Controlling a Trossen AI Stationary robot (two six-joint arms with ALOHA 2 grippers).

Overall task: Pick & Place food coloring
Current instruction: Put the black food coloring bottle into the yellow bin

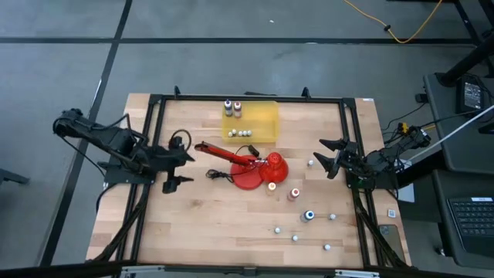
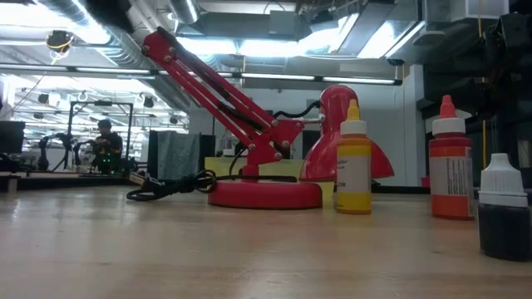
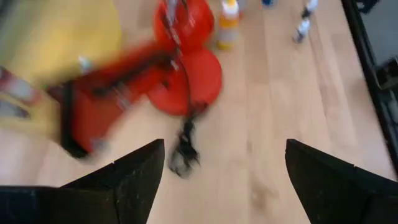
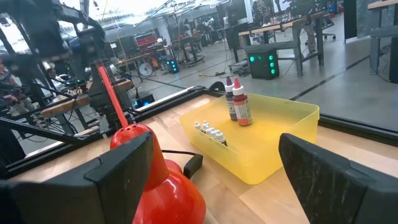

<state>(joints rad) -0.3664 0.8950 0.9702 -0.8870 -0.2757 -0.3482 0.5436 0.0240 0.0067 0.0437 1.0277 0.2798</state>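
Note:
Two food coloring bottles, purple and dark red, stand in the far corner of the yellow tray, with several tiny pale vials lying beside them. On the wood stand the yellow bottle, the orange-red bottle and the blue bottle. In the high view they lie at yellow, orange-red and blue. My left gripper is open, left of the red lamp. My right gripper is open, right of the lamp, and touches nothing.
A red desk lamp lies mid-table, its arm reaching toward the left and its black cord coiled on the wood. Small pale vials are scattered near the right front corner. A black frame rail borders the table.

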